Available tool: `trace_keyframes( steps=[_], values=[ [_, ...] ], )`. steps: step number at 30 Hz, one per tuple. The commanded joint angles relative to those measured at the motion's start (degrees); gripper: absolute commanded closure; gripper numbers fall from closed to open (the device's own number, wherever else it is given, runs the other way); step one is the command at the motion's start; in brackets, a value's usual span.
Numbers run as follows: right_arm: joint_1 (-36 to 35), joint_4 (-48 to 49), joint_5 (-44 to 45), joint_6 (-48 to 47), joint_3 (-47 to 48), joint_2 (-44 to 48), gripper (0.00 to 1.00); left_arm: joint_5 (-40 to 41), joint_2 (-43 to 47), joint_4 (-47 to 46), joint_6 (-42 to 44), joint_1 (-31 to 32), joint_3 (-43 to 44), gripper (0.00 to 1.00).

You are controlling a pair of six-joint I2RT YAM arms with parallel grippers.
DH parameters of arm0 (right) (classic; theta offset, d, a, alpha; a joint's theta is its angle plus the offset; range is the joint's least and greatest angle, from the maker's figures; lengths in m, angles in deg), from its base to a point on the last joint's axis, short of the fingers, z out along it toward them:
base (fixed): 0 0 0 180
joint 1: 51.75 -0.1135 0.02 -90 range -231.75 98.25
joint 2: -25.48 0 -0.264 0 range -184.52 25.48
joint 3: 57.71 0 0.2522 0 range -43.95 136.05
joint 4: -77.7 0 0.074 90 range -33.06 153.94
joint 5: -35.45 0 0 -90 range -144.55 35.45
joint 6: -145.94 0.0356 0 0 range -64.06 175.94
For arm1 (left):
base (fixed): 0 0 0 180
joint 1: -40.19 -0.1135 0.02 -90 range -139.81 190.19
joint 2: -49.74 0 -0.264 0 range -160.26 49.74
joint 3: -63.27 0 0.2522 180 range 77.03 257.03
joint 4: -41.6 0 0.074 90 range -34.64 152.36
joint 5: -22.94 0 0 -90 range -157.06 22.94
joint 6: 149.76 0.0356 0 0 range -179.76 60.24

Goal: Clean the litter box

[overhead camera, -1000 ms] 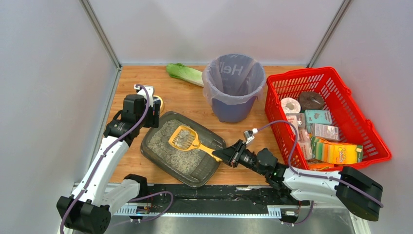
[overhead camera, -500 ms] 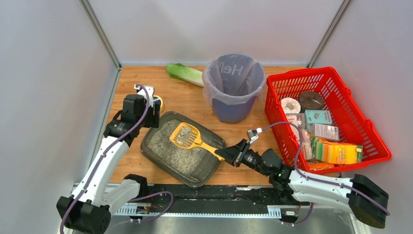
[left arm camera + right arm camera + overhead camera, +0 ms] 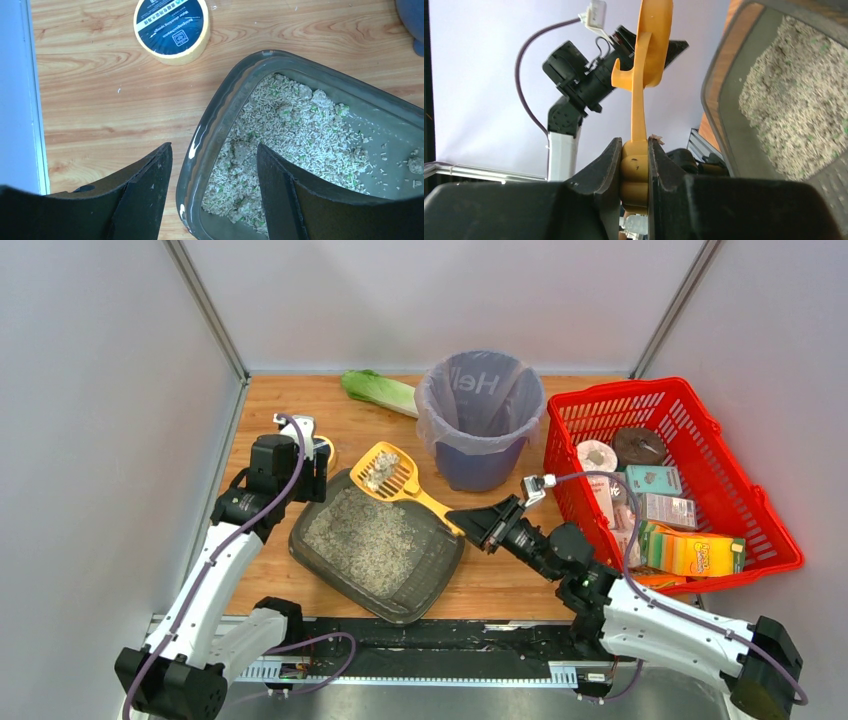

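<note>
The dark grey litter box (image 3: 436,565) with grey-beige litter lies on the wooden table, left of centre; it also shows in the left wrist view (image 3: 220,115) and the right wrist view (image 3: 724,95). My right gripper (image 3: 476,523) is shut on the handle of a yellow litter scoop (image 3: 385,470), held raised over the box's far edge with clumps in its head; the scoop also shows edge-on in the right wrist view (image 3: 642,80). My left gripper (image 3: 215,165) is open, its jaws empty in the air well above the box's far-left rim.
A purple bag-lined bin (image 3: 480,415) stands behind the box. A red mesh basket (image 3: 740,480) of packages sits at the right. A lettuce (image 3: 378,390) lies at the back. A yellow tape roll (image 3: 172,27) lies beside the box's left corner.
My right gripper has lifted the scoop out of the litter and swung it toward the box's far edge, nearer the bin. The left arm has not moved.
</note>
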Motion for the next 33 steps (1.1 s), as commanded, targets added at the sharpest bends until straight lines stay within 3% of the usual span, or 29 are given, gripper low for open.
trace_keyframes(
  steps=[1, 13, 19, 25, 30, 33],
  values=[
    [3.5, 0.9, -3.6, -2.3, 7.2, -2.9, 1.0, 1.0, 1.2, -1.1, 0.1, 0.4, 0.0, 0.29],
    [23.0, -5.4, -16.7, -1.7, 21.5, -8.4, 1.0, 1.1, 1.5, -1.2, 0.2, 0.4, 0.0, 0.29],
    [34.5, -18.9, -21.3, -8.0, 29.3, -5.9, 1.0, 0.6, 1.0, -1.1, 0.2, 0.4, 0.1, 0.29],
    [46.7, -23.3, -27.6, -8.9, 28.2, -3.1, 1.0, 0.6, 0.9, -1.2, 0.2, 0.4, 0.1, 0.29],
    [50.1, -31.5, -30.2, -18.2, 31.7, -3.7, 1.0, 0.0, 0.4, -1.2, 0.0, 0.4, 0.1, 0.29],
    [50.1, -39.2, -32.3, -28.4, 37.3, -7.3, 1.0, -0.3, 0.3, -1.3, 0.0, 0.4, 0.1, 0.29]
  ],
)
